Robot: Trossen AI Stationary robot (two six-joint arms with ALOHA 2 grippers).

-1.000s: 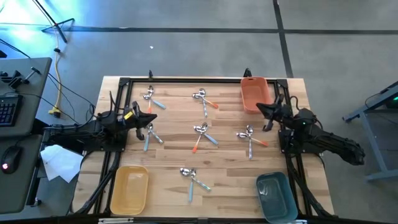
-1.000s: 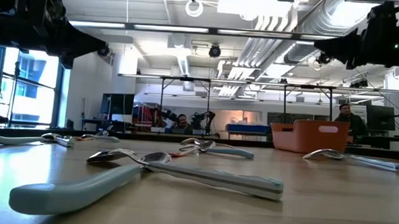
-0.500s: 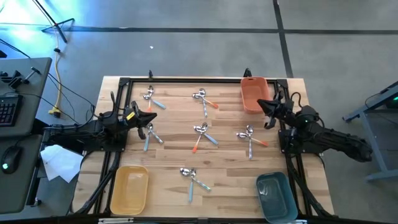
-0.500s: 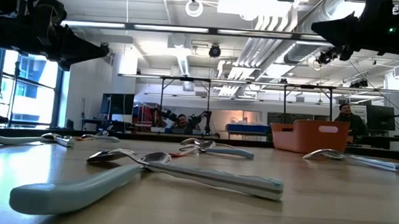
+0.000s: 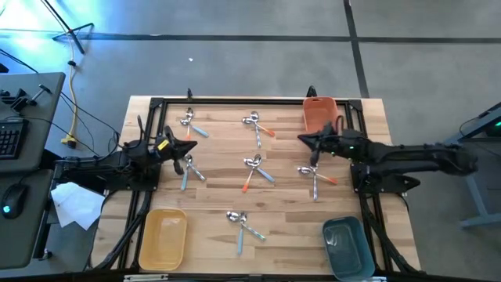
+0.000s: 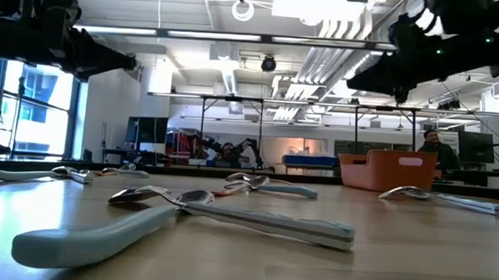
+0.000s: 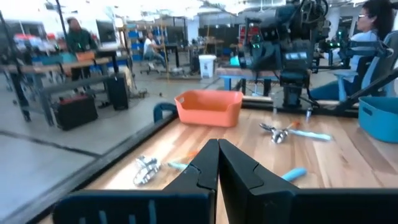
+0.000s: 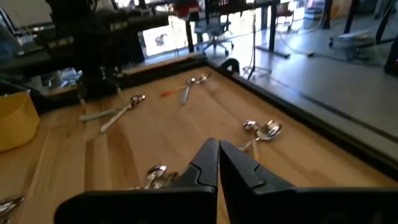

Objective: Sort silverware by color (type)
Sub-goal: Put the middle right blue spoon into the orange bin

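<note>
Silverware lay in six small clusters over the wooden bench point(image 5: 211, 168), none of it yet in a bin, so the sorting was judged to be at its very start, with a first pick only being approached. Taking the orange bin point(image 5: 319, 116) at the bench's far right corner as the landmark: one cluster point(image 5: 315, 174) lay just in front of it, toward the near edge; the centre cluster point(image 5: 254, 168) sat further left of that; another point(image 5: 257, 124) lay level with the bin and to its left; two more point(image 5: 189, 123) point(image 5: 188, 167) were well apart from it on the left side; the last point(image 5: 241, 223) lay near the front edge, between the yellow bin point(image 5: 163, 239) and the teal bin point(image 5: 346, 247). Together the clusters appeared to mix light blue, orange and plain metal handles. The right gripper point(image 5: 307, 141) was reached out in the air just in front of the orange bin, above the nearest cluster, fingers pressed together and holding nothing. The left gripper point(image 5: 188, 149) hung far across the bench from the bin, beside the left clusters, likewise closed and empty. The next move probably called for the right gripper to spread its fingers, drop onto a single handle in the cluster below, and lift it free of the overlapping pieces.
</note>
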